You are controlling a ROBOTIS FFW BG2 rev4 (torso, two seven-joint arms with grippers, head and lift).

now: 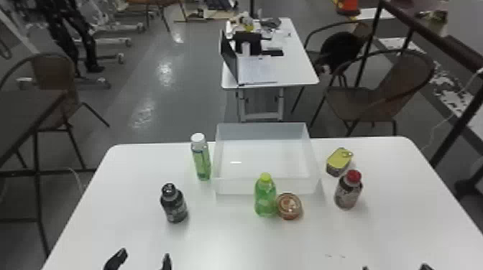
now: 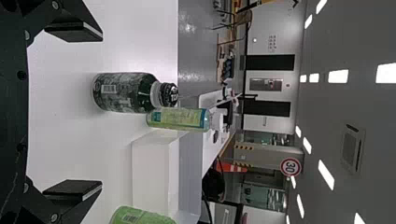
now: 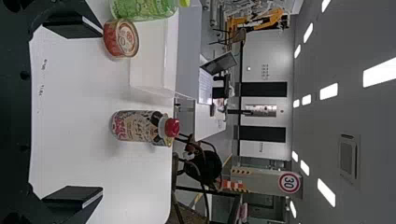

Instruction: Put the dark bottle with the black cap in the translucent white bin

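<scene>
Head view: dark bottle stands upright, black-capped, pale-printed, both arms' jaws apart.

"What am I getting from the right wrist?"

"I'm seeing the right gripper holding its flat black fingers wide apart above the white table. Beyond them, a red-capped bottle with a patterned label is standing upright."

"And I'm making out the bin?"

"Yes, the translucent white bin is sitting on the table, apart from that bottle. A round orange-red tin is resting near it, close beside a green bottle that the view's edge is partly cutting off."

"Farther back?"

"An open laptop is standing on another white table, and a round red-rimmed sign is showing behind."
</scene>
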